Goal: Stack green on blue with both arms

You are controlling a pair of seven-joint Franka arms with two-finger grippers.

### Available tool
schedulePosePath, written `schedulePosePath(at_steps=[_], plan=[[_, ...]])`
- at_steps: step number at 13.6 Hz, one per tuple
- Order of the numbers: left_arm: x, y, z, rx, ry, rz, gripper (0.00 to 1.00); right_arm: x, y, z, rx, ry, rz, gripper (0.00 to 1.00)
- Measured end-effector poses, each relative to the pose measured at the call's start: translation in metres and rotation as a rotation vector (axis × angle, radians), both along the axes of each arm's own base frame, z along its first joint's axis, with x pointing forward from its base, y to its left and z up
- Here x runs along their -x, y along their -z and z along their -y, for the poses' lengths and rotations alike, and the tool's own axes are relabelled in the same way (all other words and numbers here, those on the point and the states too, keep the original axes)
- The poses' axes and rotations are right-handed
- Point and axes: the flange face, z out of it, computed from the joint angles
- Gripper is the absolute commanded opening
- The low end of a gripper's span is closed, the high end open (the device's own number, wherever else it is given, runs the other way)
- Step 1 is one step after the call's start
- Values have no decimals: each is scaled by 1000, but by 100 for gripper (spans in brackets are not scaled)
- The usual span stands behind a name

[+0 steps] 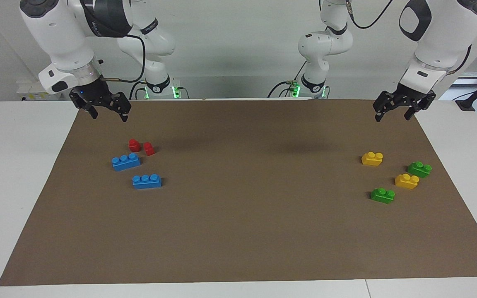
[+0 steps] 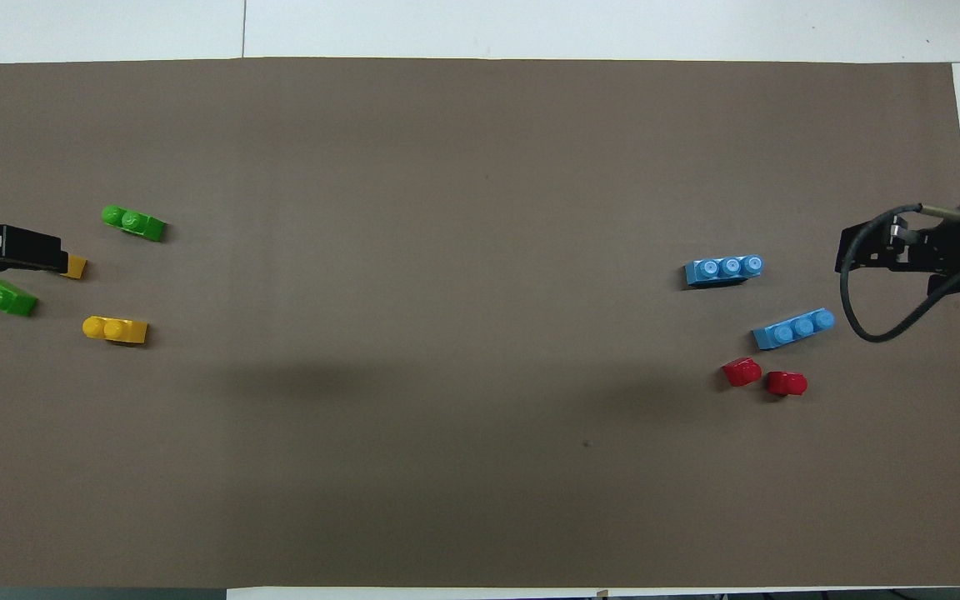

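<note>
Plainly, nothing is being stacked yet. The two bright green two-stud plastic bricks are sitting near the table edge at the left arm's end, mixed with yellow two-stud bricks, so a finger descending there could nudge a yellow neighbour. The light blue three-stud plastic bricks are lying near the right arm's edge beside small red pieces. The left gripper and right gripper are hanging spread and empty, touching nothing.
</note>
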Motion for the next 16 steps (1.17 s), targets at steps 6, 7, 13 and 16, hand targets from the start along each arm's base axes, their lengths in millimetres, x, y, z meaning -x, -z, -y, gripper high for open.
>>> schedulePosePath(at_steps=[6, 7, 13, 16], plan=[[-2, 8, -4, 3, -56, 13, 100, -35, 60, 31, -168, 598, -74, 92], [-4, 12, -4, 5, -99, 21, 100, -41, 73, 39, -212, 684, -102, 92], [-26, 56, -10, 32, -425, 51, 100, -57, 146, 54, -348, 884, -223, 88], [-49, 94, -14, 53, -633, 52, 100, -58, 177, 70, -402, 988, -269, 88]])
